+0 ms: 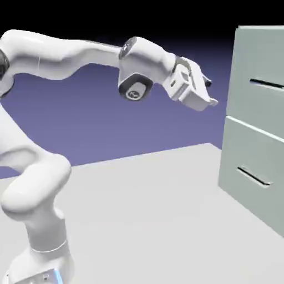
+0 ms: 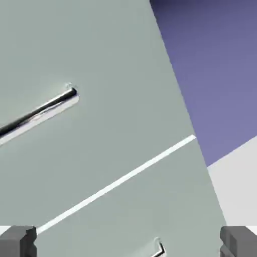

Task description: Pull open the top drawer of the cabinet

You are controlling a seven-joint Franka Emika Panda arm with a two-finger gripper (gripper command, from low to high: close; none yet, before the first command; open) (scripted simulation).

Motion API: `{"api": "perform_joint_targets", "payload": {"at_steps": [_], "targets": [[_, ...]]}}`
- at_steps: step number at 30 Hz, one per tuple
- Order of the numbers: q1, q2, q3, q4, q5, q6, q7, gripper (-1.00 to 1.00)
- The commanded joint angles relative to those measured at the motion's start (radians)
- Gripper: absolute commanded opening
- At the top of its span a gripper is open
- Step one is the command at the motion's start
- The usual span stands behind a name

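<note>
Currently the gripper [image 1: 209, 92] sits upper centre-right of the exterior view, jaws spread wide, nothing between them. Both grey fingertips [image 2: 18, 241] show in the bottom corners of the hand view, far apart, with only cabinet front behind them.

The cabinet [image 1: 244, 161] fills the right edge of the exterior view. Its top drawer [image 1: 258, 61] is at upper right, shut flush with the front as far as I can tell. The top handle [image 1: 266, 84] lies to the right of the gripper, about level with it, clear gap between them, no contact. Below it, the lower drawer [image 1: 249, 172] and its handle [image 1: 254, 176] sit at mid right.

Handle's long axis runs horizontally along the drawer front; the exterior view shows it sloping slightly down to the right. The hand view is rolled, so the same bar [image 2: 40, 114] runs diagonally, from left edge up to its end in the upper-left area. The pale seam [image 2: 115, 183] between the two drawers runs diagonally, roughly parallel to the bar, lower left to centre right. A bit of the lower handle [image 2: 158, 249] shows at bottom centre.

The table [image 1: 150, 216] is pale grey, lower half of the exterior view.
</note>
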Motion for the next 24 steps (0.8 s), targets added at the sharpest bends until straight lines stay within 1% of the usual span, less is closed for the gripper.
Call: {"api": "perform_joint_targets", "payload": {"at_steps": [1,24], "targets": [[-0.032,-0.003,0.027,0.019,0.044,-0.005,-0.004,0.00],[-0.768,-0.080,0.640,0.448,1.044,-0.125,-0.087,0.00]]}}
